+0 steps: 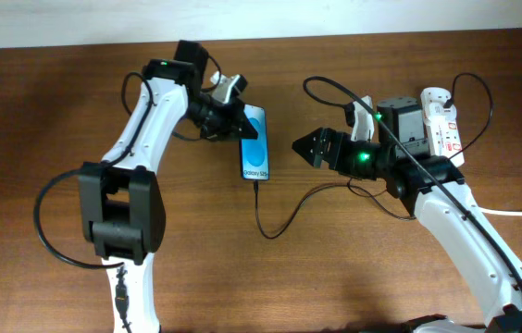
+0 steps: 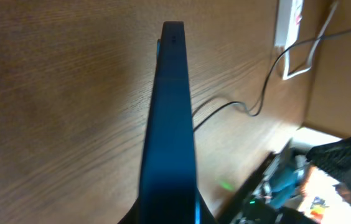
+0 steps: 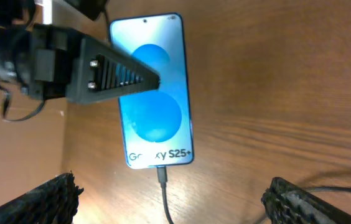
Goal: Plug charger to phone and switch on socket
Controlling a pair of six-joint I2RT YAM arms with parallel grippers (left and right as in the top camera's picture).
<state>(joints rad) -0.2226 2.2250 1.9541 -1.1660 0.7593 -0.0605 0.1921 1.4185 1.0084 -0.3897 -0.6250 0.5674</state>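
The phone is held above the table with its blue "Galaxy S25+" screen up, and it also shows in the right wrist view. The charger, a thin black cable, has its plug seated in the phone's bottom edge and loops right toward the socket. My left gripper is shut on the phone's upper left side. The left wrist view shows the phone edge-on between the fingers. My right gripper is open and empty to the right of the phone, its fingers spread wide.
The white power strip stands at the far right with its thick white lead running off to the right. It also shows in the left wrist view with the thin cable. The table's far edge runs along the top.
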